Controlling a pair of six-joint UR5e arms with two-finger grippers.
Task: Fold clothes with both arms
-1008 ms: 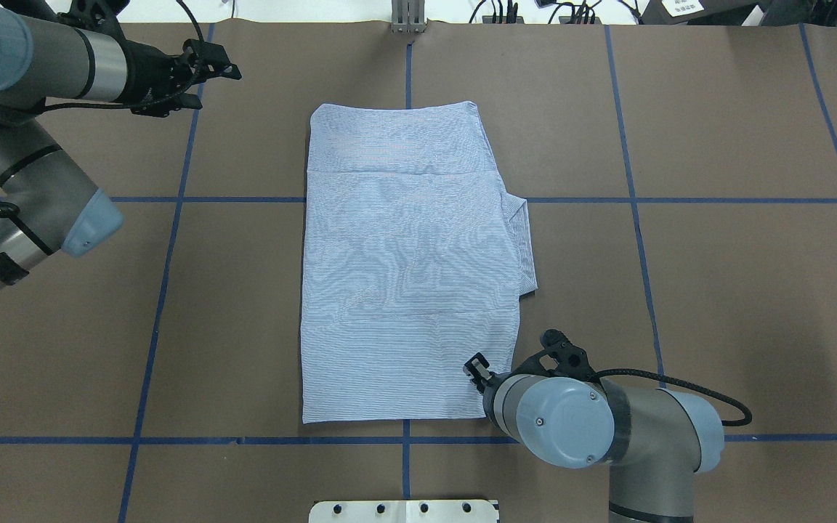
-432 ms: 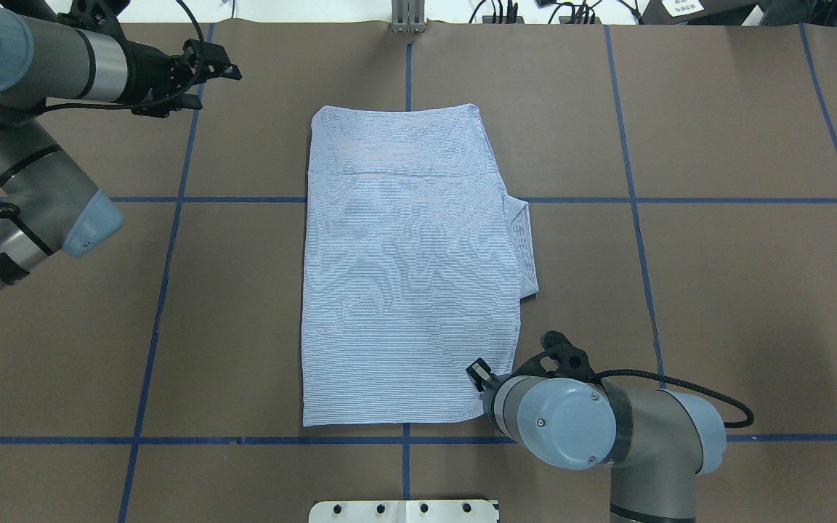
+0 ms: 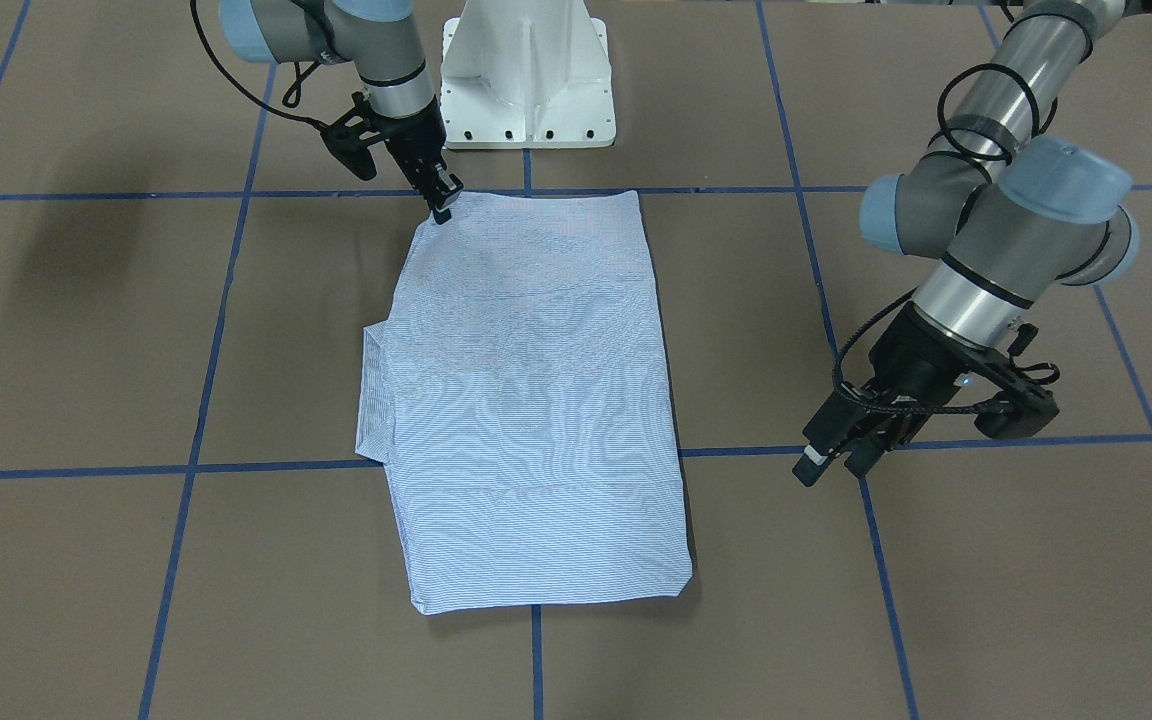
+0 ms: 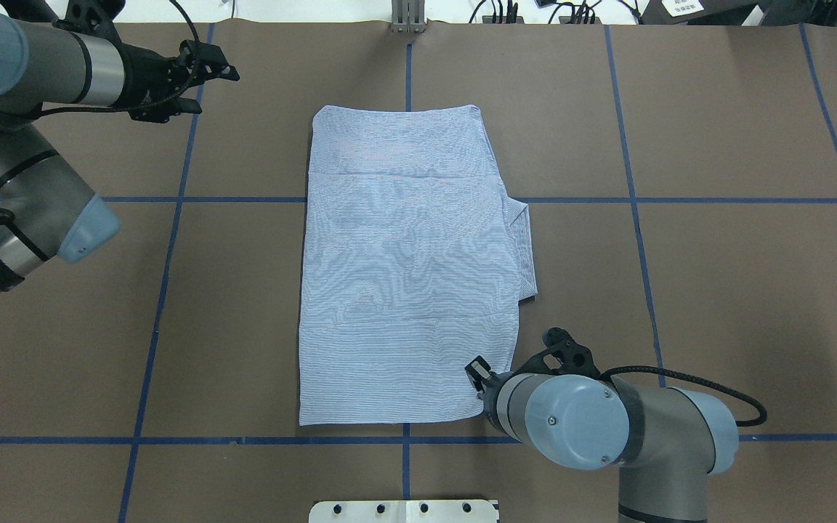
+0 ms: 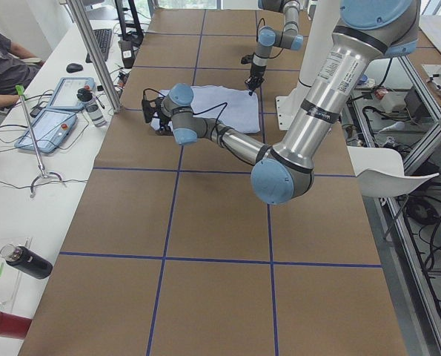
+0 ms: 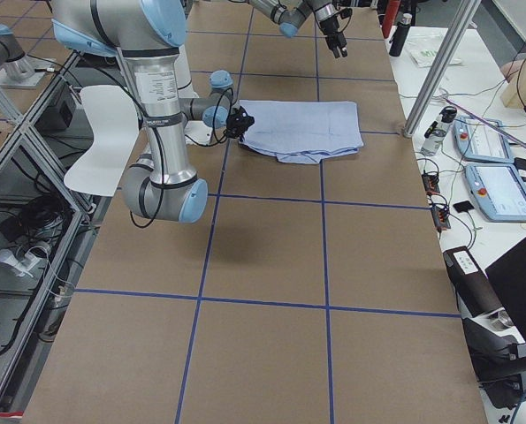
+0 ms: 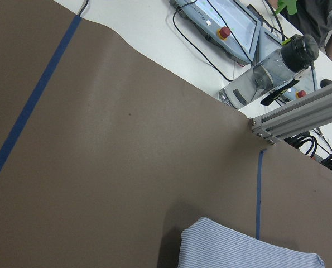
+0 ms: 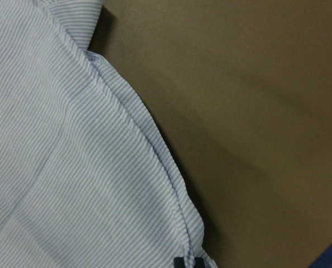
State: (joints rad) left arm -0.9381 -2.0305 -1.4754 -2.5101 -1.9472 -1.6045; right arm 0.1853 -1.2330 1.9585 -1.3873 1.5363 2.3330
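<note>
A light blue striped shirt (image 4: pixel 404 276) lies flat in the middle of the brown paper-covered worktop (image 4: pixel 716 290), folded into a long rectangle, with a narrow flap of cloth (image 4: pixel 525 247) jutting from its edge on the robot's right. The right arm reaches down in front of the white pedestal (image 3: pixel 526 80). Its pincer (image 3: pixel 442 207) has the fingertips drawn together on the shirt's corner nearest the robot and appears to be pinching the hem there. The left pincer (image 3: pixel 831 467) hangs above bare paper well apart from the shirt, towards the far side of the worktop, fingers spread and holding nothing. Blue tape lines (image 4: pixel 636 218) cross the paper in a grid.
</note>
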